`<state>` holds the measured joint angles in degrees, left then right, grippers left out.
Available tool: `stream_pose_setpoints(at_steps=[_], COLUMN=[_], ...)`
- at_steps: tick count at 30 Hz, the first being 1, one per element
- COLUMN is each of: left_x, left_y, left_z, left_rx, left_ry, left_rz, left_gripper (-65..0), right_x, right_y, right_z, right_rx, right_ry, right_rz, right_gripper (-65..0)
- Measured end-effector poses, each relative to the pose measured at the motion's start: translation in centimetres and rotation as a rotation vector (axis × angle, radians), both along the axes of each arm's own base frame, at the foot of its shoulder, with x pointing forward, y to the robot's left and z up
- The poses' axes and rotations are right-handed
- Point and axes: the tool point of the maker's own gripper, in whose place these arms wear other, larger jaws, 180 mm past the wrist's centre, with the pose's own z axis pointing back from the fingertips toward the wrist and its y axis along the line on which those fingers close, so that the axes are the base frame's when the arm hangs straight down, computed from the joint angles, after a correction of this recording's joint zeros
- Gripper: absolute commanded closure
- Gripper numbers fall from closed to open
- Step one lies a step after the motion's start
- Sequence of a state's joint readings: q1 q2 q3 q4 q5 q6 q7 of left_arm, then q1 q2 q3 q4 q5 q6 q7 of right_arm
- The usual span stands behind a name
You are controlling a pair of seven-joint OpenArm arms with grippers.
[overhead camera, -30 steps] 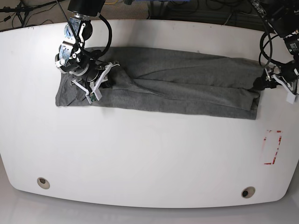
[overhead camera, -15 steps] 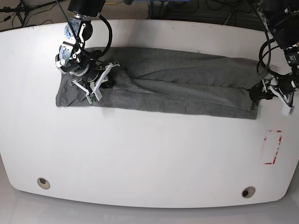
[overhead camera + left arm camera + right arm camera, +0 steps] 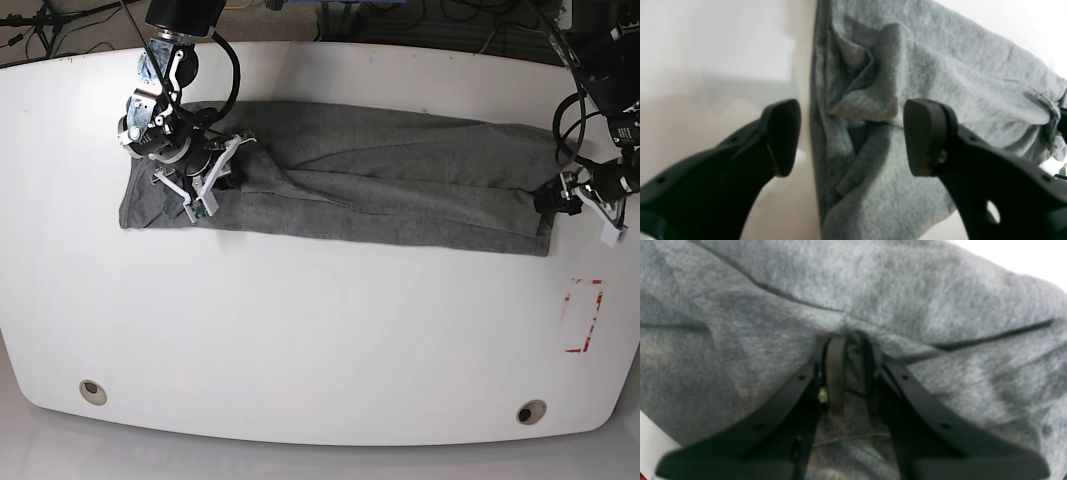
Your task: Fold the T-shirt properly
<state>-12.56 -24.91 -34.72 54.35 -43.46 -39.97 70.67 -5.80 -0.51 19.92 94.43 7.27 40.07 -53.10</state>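
Cloth fills the left wrist view: the T-shirt [image 3: 927,100] runs up the frame as a layered grey strip, with a small folded-over flap between the 2 dark fingers of the left pincer [image 3: 850,136]. That pincer stands spread wide and grasps nothing; one fingertip [image 3: 781,133] is over bare desk [image 3: 706,50], the other over the shirt's end, so it looks poised at the garment's edge, not yet gripping. In the right wrist view grey knit covers nearly everything, and the right pincer [image 3: 850,373] is clenched on a pinch of the shirt, a thin ridge of cloth showing between its nearly closed pads; creases radiate from that point. The base view gives the whole layout: the T-shirt [image 3: 340,180] lies across the far part of the white desk [image 3: 300,330] as a long narrow band, its long sides apparently already turned in, with diagonal wrinkles near the right pincer [image 3: 205,170] at the band's end on that view's left, and the left pincer [image 3: 575,195] at the opposite end. My reading is that the lengthwise folds are done, roughly, and the crosswise folds that bring the band's ends together are left, plus some smoothing of the rumpled section. No container appears in any view; the only other marks on the desk are 2 round holes [image 3: 92,391] near the front edge and a red rectangular outline [image 3: 584,316], with nothing inside it.
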Motion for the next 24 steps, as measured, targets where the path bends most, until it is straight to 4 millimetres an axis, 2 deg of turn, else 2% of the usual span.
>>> stream_pose_setpoints(at_steps=[3,10,15,17,24], left_x=[0.1,0.8,0.9,0.9,0.2], left_y=[-0.5,-3.5,-4.0,-4.0,-4.1], left_z=[-0.2,-0.7,-0.7,-0.7,-1.3], left_rx=[-0.005,-0.004,-0.009,-0.009,-0.004], left_ry=[0.000,0.013,0.003,0.001,0.036], left_rz=[-0.008,-0.115,-0.126,-0.125,-0.137], left_gripper=[-44.0,-44.0,-42.4,-38.3,-11.0], right_x=[0.0,0.0,0.0,0.0,0.1], right_y=[0.0,0.0,0.0,0.0,0.0], right_z=[0.0,0.0,0.0,0.0,0.0], right_rx=[0.000,0.000,0.000,0.000,0.000], right_ry=[0.000,0.000,-0.001,0.000,-0.002], right_rz=[0.000,0.000,0.000,0.000,0.000], right_gripper=[-10.1,-10.1,-10.1,-10.1,-10.1])
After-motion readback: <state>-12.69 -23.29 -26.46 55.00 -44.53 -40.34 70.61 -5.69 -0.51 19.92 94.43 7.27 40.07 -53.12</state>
